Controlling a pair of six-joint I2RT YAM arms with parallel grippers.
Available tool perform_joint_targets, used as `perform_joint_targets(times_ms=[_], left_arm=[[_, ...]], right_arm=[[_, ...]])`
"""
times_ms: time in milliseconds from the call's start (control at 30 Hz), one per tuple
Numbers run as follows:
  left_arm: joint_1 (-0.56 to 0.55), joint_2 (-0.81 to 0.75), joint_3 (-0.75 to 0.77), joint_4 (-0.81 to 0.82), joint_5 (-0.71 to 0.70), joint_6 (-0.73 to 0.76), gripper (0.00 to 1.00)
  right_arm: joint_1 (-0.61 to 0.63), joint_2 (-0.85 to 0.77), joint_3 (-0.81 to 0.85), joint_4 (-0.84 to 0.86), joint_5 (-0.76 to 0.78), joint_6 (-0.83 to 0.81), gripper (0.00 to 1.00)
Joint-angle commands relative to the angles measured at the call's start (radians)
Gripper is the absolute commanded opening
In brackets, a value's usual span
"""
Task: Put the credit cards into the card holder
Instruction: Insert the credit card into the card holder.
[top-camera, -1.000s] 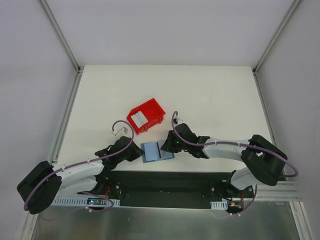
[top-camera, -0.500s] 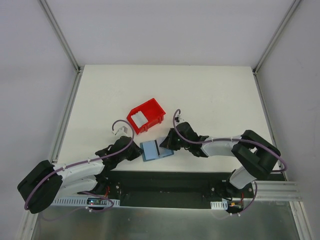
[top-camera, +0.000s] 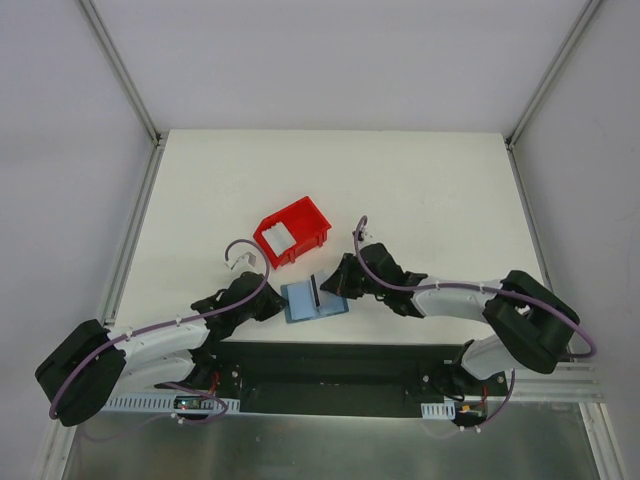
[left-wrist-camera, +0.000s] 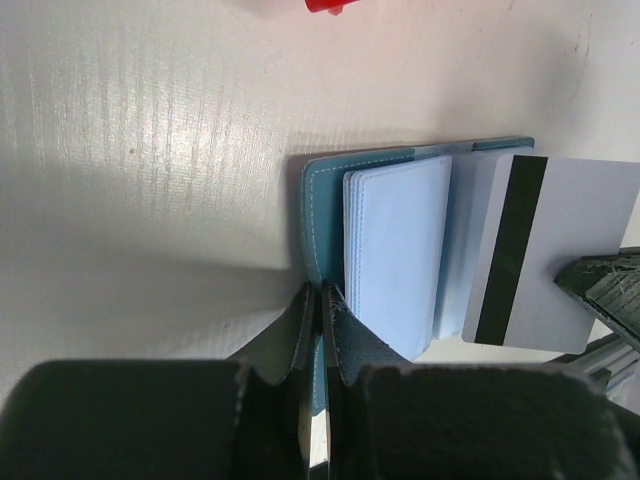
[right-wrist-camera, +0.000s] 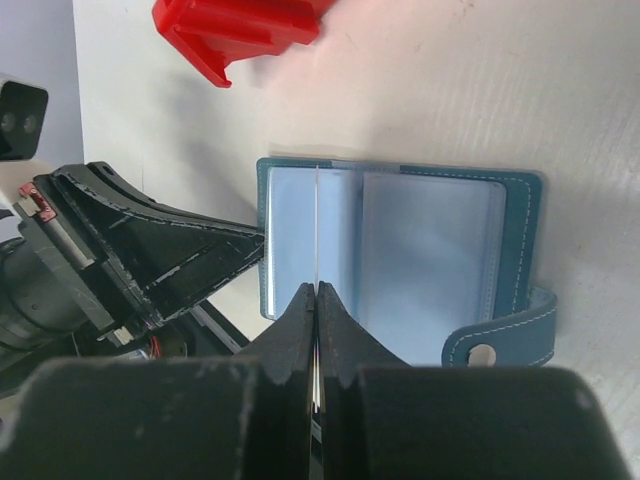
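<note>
Right claw (right-wrist-camera: 316, 292) shifted slightly, clamped on white black-striped card (left-wrist-camera: 560, 255), left claw (left-wrist-camera: 318, 292) pinching open teal card holder (left-wrist-camera: 395, 250) edge

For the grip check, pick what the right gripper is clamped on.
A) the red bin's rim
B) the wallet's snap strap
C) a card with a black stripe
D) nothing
C: the right gripper is shut on a card, its black stripe showing in the left wrist view, over the open card holder.

place: robot lab cell | evidence: white table (top-camera: 420, 180), grey panel walls (top-camera: 330, 60), aluminium frame posts (top-camera: 120, 70)
</note>
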Motion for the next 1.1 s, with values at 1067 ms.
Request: perform_joint_targets(times_ms=[1067], left_arm=[[-0.007,0.008,-0.019,-0.135,-0.02,0.036,0.0]], right_arm=[[0.061,0.151,0.031,-0.059,0.016,0.017,0.0]])
